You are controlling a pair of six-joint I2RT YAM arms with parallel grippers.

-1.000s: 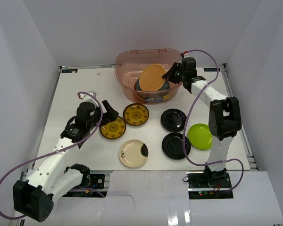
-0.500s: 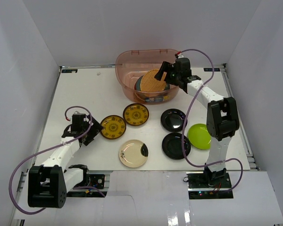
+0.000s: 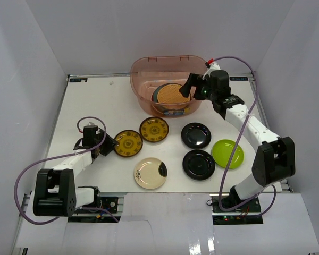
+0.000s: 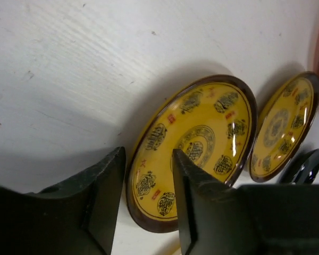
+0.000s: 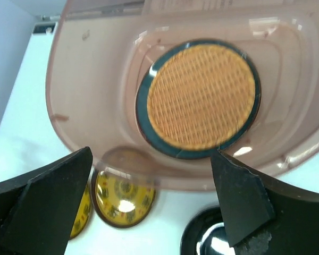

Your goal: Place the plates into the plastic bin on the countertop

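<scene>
- Our left hand (image 4: 148, 158), jaws half wide, straddles the near rim of a yellow plate (image 4: 202, 141) on the worktop (image 3: 95, 101); we cannot tell whether it pinches.
- Our right hand (image 5: 153, 154) gapes wide, holding nothing, above the plastic bin (image 5: 58, 79).
- Inside the bin, the woven plate (image 5: 202, 95) lies flat on a blue-grey plate (image 5: 143, 123).
- The second yellow plate (image 3: 153, 129) sits just beside the first.
</scene>
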